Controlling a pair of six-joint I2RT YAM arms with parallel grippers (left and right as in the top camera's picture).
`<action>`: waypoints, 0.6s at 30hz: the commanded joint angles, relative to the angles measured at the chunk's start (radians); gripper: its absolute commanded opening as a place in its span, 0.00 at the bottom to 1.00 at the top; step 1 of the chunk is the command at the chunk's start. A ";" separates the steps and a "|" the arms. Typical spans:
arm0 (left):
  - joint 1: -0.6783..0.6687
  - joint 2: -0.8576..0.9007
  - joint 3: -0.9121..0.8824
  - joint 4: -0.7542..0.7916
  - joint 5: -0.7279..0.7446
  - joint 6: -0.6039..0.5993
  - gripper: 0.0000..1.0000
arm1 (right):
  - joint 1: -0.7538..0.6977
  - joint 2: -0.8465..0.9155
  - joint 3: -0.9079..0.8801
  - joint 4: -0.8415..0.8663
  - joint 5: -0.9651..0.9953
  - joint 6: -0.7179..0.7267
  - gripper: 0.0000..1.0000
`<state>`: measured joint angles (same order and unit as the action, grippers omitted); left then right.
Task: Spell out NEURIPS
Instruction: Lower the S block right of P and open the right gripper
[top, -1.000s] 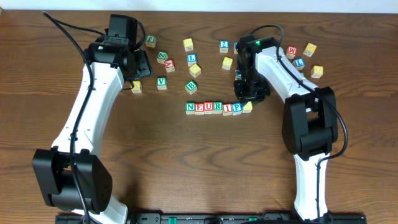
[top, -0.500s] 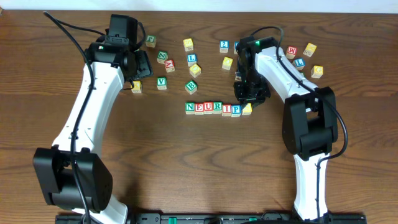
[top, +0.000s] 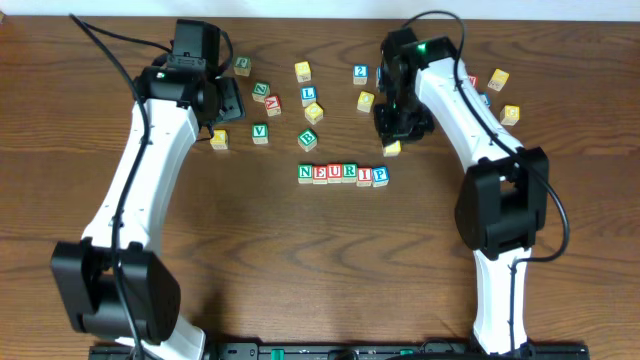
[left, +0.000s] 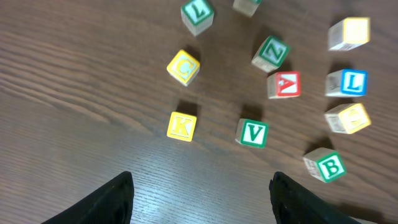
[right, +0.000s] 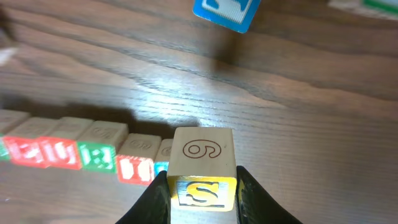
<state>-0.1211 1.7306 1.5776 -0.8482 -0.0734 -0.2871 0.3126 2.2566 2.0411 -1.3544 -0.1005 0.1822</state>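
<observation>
Six wooden cubes reading N (top: 306, 172), E (top: 320, 172), U (top: 334, 172), R (top: 349, 173), I (top: 364, 174), P (top: 380, 175) lie in a row mid-table. My right gripper (right: 202, 194) is shut on a yellow-faced S cube (right: 202, 168), which has a 9 on its back side. It hangs just behind the row's right end, apart from the P; overhead the S cube (top: 392, 148) peeks out under the right gripper (top: 396, 130). The left gripper (left: 202, 199) stands open and empty over bare wood at the back left, its fingers (left: 115, 199) wide apart.
Loose cubes lie ahead of the left gripper: K (left: 181, 126), V (left: 252, 133), B (left: 326, 165), Z (left: 271, 53). More stray cubes sit along the back, among them a 2 (top: 360, 73) and a cluster at the far right (top: 497, 80).
The right gripper has risen and drawn back from the row's right end, carrying the yellow S cube with it. The left arm has stayed where it was.
</observation>
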 joint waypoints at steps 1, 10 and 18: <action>0.004 -0.090 0.046 -0.006 0.002 0.021 0.69 | -0.010 -0.097 0.027 -0.015 -0.003 0.003 0.28; 0.005 -0.150 0.046 -0.062 0.001 0.022 0.69 | -0.010 -0.212 0.027 -0.113 -0.003 0.000 0.26; 0.020 -0.152 0.046 -0.082 -0.025 0.021 0.69 | -0.010 -0.214 -0.056 -0.109 0.069 0.006 0.27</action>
<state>-0.1131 1.5875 1.6039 -0.9218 -0.0814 -0.2829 0.3099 2.0529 2.0331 -1.4853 -0.0692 0.1822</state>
